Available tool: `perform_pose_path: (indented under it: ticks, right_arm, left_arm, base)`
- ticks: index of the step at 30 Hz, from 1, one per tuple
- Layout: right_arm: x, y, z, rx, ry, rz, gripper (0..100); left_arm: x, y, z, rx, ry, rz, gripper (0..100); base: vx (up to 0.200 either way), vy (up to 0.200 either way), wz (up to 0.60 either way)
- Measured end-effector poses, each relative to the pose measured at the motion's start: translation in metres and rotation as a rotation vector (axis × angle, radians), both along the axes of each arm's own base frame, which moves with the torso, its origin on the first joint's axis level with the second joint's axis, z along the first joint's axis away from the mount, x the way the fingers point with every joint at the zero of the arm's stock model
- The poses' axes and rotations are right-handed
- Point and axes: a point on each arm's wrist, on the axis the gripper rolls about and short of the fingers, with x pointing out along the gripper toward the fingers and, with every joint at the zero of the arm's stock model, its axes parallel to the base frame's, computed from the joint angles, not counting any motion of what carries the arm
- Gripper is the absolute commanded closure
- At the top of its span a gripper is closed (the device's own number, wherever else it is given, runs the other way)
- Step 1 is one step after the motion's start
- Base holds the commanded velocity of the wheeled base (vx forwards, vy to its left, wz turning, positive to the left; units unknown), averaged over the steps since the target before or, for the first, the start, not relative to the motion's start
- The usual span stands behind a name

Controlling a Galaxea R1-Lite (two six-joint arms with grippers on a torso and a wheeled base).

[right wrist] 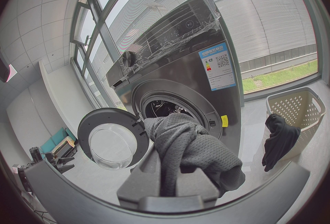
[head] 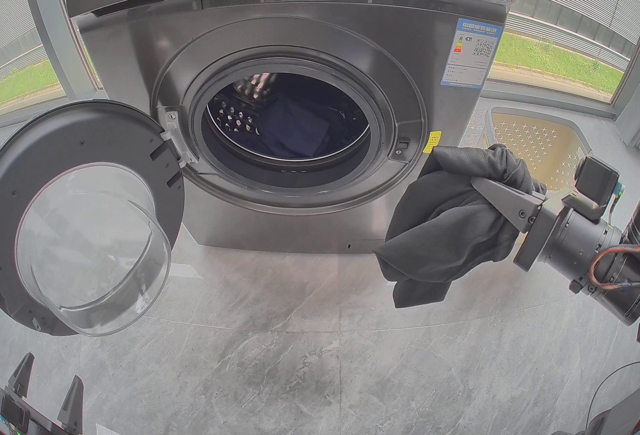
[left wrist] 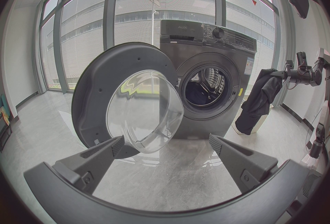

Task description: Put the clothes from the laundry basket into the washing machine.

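Head view — right gripper (head: 483, 186) pinched shut on bunched top of dark grey mesh-knit garment (head: 440, 223), dangling beside open silver front-loading washing machine (head: 413, 43) | soft, light, floppy — a bunched fold likely holds best | left gripper (head: 52, 370) spread wide, empty.

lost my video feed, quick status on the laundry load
Right gripper shut on dark garment, beside the drum opening, not yet in. Left gripper open, low on the left. Door wide open, nothing in the way.

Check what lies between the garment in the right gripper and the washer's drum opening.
Nothing blocks it: in the head view only the washer's front panel separates the garment from the drum opening.
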Motion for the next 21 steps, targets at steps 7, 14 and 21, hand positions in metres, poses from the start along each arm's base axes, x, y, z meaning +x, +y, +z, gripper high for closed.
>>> perform_pose_path:
  ticks: [7, 14, 21]
  right_arm:
    - [0.0005, -0.0008, -0.0005, 0.0, 0.003, -0.004, 100]
    - [0.0011, -0.0012, -0.0005, 0.0, 0.003, -0.008, 100]
    - [0.0011, -0.001, -0.0013, -0.003, 0.005, -0.007, 100]
  left_arm:
    - [0.0, 0.0, 0.0, 0.0, 0.0, 0.0, 0]
    - [0.0, 0.0, 0.0, 0.0, 0.0, 0.0, 0]
    - [0.0, 0.0, 0.0001, 0.005, -0.001, 0.0, 0]
  base:
    - [0.0, 0.2, 0.0]
    - [0.0, 0.2, 0.0]
    - [0.0, 0.0, 0.0]
